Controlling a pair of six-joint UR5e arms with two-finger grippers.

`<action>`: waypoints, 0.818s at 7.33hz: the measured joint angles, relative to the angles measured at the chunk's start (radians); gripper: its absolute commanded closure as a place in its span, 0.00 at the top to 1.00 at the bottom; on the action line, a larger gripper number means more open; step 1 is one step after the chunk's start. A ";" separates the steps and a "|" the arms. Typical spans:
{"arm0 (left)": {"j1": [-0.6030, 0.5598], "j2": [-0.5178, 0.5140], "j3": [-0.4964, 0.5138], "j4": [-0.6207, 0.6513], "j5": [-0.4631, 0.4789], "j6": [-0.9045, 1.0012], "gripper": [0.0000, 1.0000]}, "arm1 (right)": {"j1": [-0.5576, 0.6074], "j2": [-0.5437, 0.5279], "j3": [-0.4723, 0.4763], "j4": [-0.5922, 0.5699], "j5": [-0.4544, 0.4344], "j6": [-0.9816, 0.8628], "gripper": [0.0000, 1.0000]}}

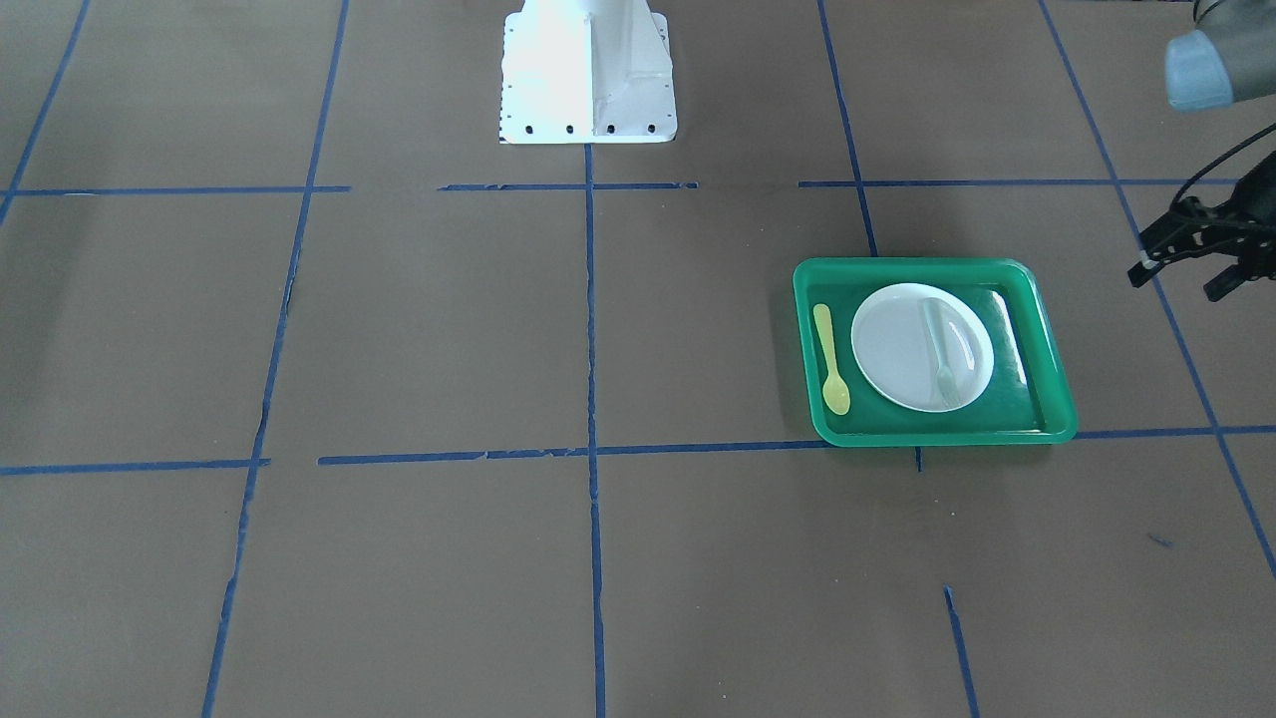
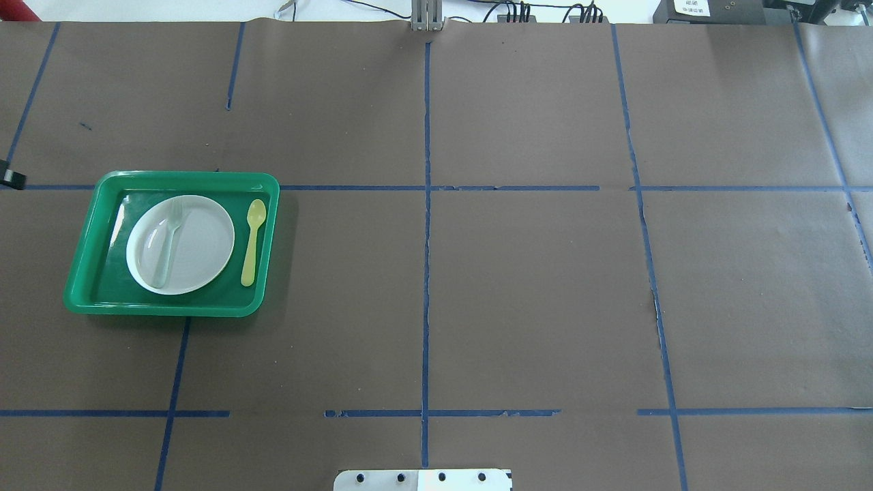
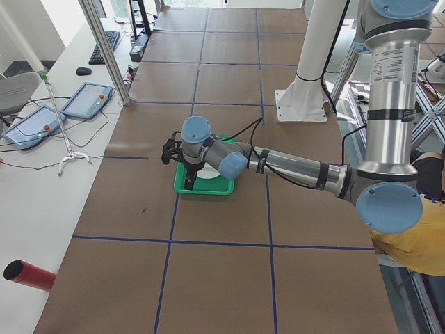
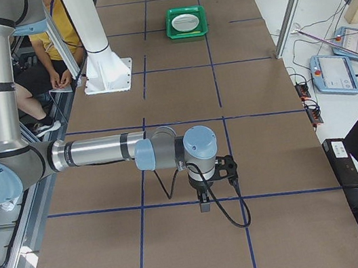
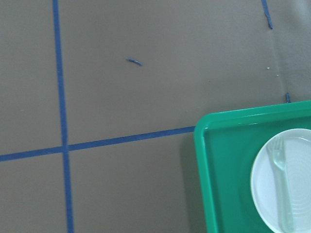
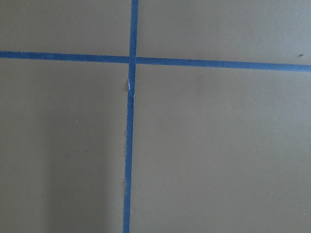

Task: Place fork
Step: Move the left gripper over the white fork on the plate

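Observation:
The pale translucent fork [image 1: 942,349] lies on the white plate [image 1: 892,349], tines toward the table's far side. The plate sits in the green tray [image 1: 1042,394] beside a yellow spoon [image 1: 829,359]. The overhead view shows the fork [image 2: 167,242], plate [image 2: 201,242] and tray [image 2: 102,276] on my left side. My left gripper [image 1: 1181,284] hovers beyond the tray's outer side, empty, its jaws apart. Its wrist view shows the fork [image 5: 283,187] at the lower right. My right gripper [image 4: 206,205] is far from the tray, over bare table; it is open and empty.
The white robot base [image 1: 588,70] stands at the table's middle near edge. Blue tape lines cross the brown table cover. A red cylinder [image 3: 28,273] and control tablets [image 3: 87,99] lie on the side bench beyond the table's far side.

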 measured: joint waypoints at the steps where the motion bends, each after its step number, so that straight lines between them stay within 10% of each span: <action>1: 0.082 -0.035 -0.003 -0.009 0.055 -0.070 0.91 | 0.000 0.000 0.000 0.000 0.000 0.000 1.00; 6: 0.272 -0.166 0.119 -0.016 0.104 -0.155 0.94 | 0.000 0.000 0.000 0.000 0.000 0.001 1.00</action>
